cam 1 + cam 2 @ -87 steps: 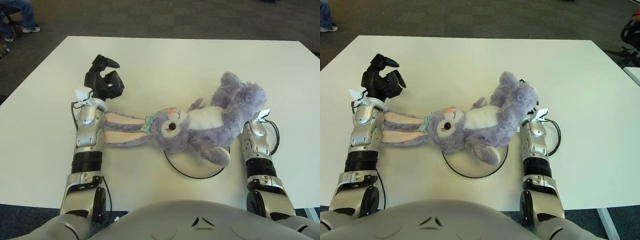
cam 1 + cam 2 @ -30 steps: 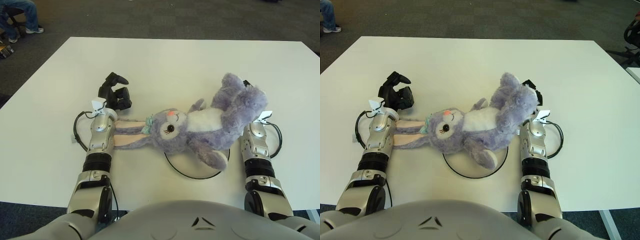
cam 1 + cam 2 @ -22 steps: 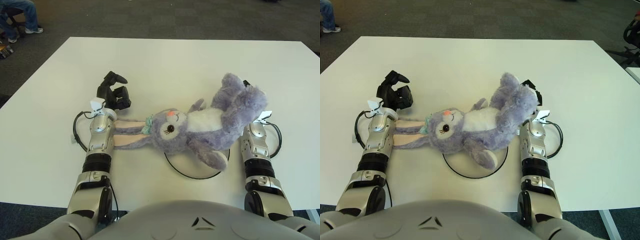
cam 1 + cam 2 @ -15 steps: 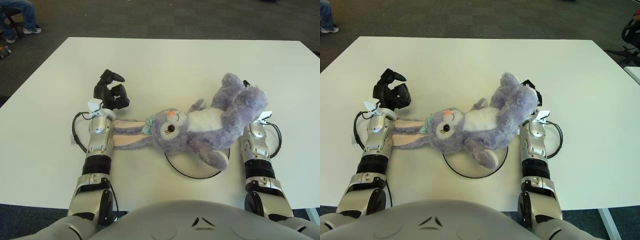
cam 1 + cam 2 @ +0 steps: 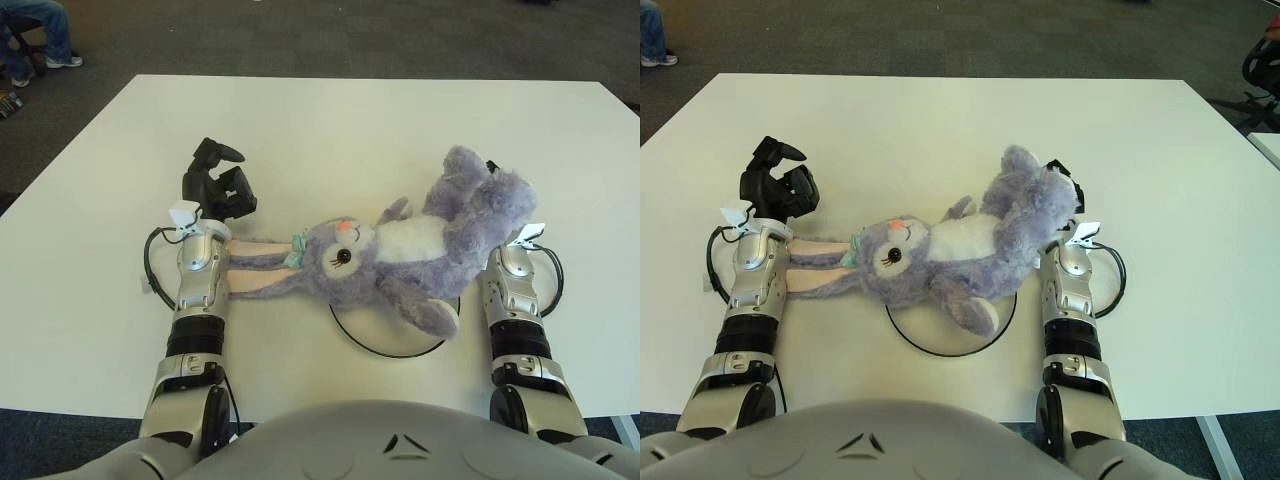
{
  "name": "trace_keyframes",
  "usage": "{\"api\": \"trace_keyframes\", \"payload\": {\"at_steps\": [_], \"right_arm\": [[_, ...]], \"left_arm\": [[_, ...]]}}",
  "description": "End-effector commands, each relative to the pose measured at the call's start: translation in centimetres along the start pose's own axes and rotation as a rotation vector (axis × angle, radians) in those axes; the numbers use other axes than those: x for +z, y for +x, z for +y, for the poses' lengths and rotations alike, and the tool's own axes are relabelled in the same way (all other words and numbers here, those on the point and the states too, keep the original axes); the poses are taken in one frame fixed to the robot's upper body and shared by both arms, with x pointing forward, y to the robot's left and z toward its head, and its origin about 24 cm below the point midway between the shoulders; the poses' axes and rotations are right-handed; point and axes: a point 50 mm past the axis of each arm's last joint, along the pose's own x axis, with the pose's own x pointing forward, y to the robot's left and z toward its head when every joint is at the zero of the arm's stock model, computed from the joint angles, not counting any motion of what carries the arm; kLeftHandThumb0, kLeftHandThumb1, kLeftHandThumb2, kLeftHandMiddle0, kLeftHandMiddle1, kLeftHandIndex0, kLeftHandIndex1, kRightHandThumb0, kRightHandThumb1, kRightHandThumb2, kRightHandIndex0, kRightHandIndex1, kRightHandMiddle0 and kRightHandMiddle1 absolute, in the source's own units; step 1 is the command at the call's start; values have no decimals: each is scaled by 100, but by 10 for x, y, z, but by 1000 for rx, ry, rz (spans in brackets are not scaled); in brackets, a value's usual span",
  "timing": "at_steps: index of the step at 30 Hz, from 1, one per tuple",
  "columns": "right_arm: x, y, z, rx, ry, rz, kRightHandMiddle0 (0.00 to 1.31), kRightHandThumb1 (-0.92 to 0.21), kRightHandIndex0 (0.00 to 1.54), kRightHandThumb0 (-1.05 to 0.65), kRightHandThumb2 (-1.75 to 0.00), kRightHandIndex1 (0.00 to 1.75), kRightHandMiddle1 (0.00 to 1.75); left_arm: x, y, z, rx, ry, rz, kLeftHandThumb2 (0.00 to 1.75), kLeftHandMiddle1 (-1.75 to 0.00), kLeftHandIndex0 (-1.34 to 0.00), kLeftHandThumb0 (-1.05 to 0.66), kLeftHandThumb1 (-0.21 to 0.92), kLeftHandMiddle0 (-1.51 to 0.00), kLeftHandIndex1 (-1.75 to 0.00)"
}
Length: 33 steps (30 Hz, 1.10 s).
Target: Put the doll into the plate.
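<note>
Right now the fluffy purple plush rabbit doll [image 5: 400, 255] lies left-to-right, only partly over the white black-rimmed plate [image 5: 350, 336] at centre; the right hand [image 5: 1058, 178] grips its upper-right end, the left hand [image 5: 215, 185] is empty, fingers loosely curled

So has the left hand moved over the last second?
Yes. The left hand has moved down a little, closer to the table.
</note>
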Motion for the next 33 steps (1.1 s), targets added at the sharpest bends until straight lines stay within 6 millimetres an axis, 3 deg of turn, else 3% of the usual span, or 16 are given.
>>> {"api": "trace_keyframes", "payload": {"at_steps": [1,33], "right_arm": [[-5,-6,-3,-8,-3,13,69,-22,129,-52,-143,175,175],[-3,-9,-1,-13,-3,-9,67,-24,130,-51,-140,175,175]], "left_arm": [[-18,-19,1,41,-31,86,133,-175,-62,-48,30,-117,-175],[-12,-25,0,33,-28,74,134,-175,-62,-48,30,-119,-175]]}}
